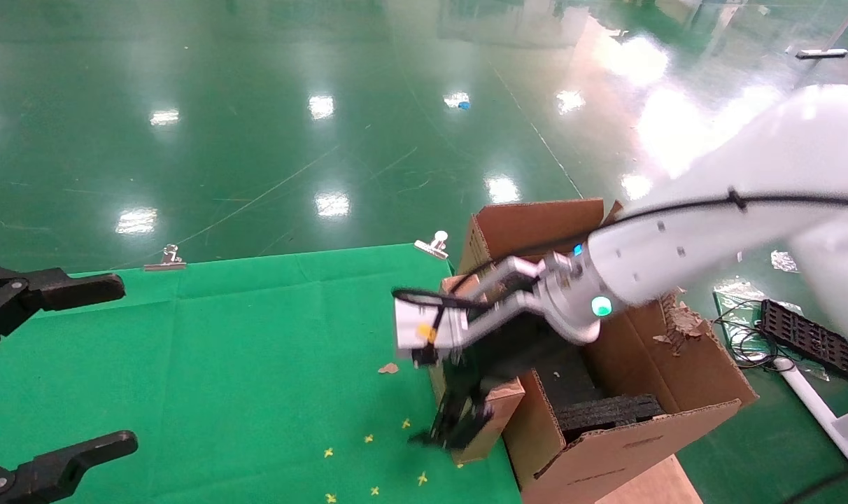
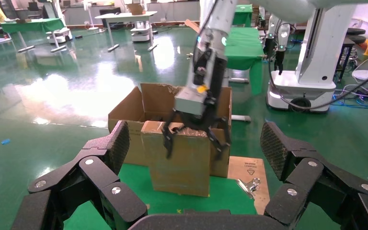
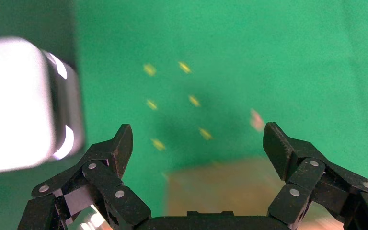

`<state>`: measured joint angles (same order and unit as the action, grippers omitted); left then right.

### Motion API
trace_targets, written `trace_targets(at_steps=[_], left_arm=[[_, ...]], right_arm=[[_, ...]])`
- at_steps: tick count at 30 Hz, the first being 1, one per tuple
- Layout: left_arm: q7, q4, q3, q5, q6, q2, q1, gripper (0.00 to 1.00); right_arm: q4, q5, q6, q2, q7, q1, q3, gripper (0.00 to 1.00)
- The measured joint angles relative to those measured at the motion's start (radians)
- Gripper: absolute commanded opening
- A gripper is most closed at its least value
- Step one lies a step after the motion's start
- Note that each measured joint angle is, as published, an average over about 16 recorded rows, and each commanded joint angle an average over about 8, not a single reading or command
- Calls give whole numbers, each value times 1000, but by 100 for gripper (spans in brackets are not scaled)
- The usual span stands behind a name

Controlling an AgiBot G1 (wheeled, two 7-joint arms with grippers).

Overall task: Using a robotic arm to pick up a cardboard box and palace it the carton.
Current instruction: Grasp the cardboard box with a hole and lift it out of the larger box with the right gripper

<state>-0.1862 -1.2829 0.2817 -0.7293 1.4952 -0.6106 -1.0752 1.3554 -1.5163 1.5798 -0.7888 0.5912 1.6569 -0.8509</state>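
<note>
The small brown cardboard box stands on end on the green cloth, against the carton's near wall. My right arm reaches down over it. Its gripper is open, with both fingers on the cloth side of the box. The left wrist view shows the same: the box upright and the right gripper spread in front of it. In the right wrist view the box shows at the lower edge. My left gripper is open and empty at the cloth's left.
The carton holds black foam inserts and has a torn flap. Binder clips pin the green cloth. Yellow marks dot the cloth. A black tray and cables lie on the floor at right.
</note>
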Motion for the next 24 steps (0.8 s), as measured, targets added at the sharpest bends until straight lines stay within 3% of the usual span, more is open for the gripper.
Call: trace_targets(at_steps=[12,24], left_arm=[[0,0,1,1,0,0,0,100],[1,0,2,1,-1,1,0,100]], right_arm=[[4,-33,6,-20,75,345,-380,100],[2,77,-11,-57,112,485,-672,100]])
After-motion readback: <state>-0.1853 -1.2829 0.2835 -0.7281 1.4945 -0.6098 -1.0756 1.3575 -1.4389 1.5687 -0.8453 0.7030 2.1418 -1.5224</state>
